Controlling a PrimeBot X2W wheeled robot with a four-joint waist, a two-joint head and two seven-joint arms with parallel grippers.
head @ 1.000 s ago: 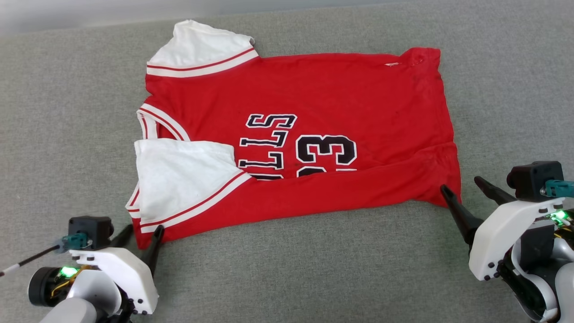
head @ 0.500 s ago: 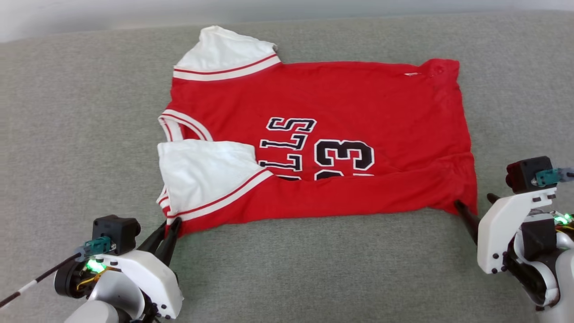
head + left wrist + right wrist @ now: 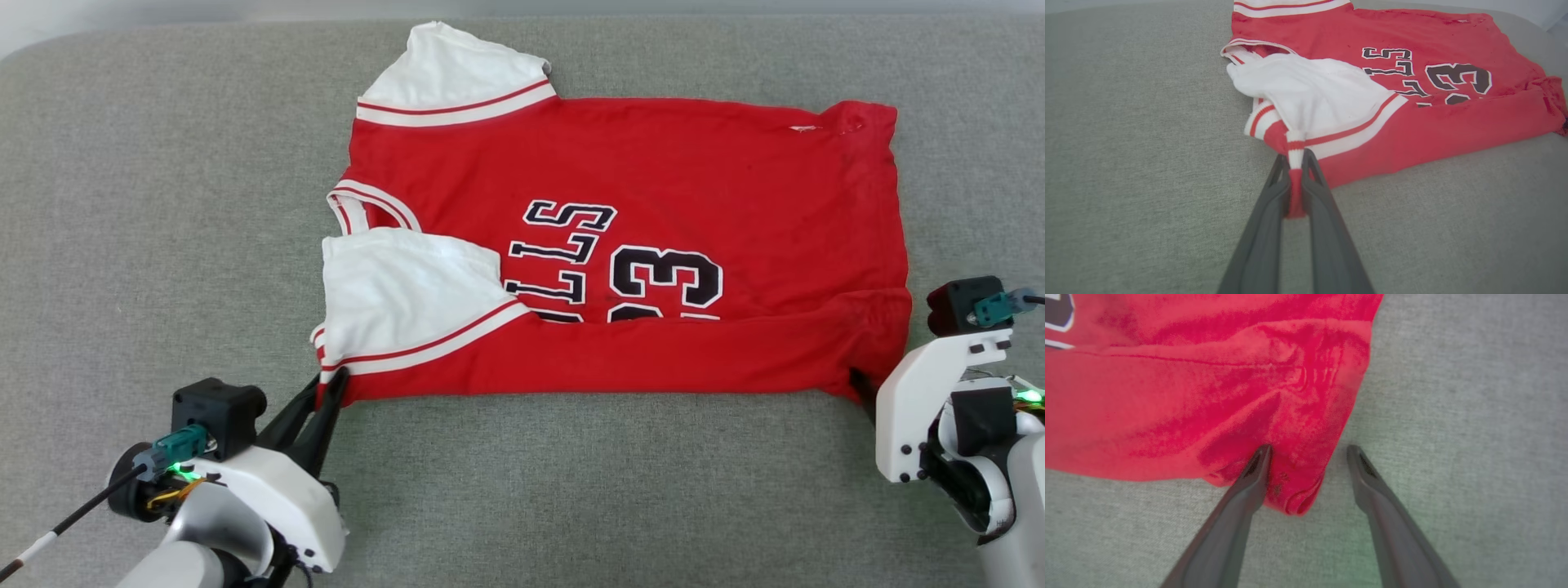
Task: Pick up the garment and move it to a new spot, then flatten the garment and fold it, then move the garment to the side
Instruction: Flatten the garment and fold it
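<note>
garment (image 3: 653, 171) lies spread on the grey fabric surface (image 3: 571, 490), print side up, with its near edge folded over the lower part of the lettering. left gripper (image 3: 1295, 157) is clenched on the striped sleeve-hem corner, cloth pinched between both fingers. right gripper (image 3: 1308, 451) is released, fingers spread: one tip over the red hem corner, the other over bare surface just beside it.
</note>
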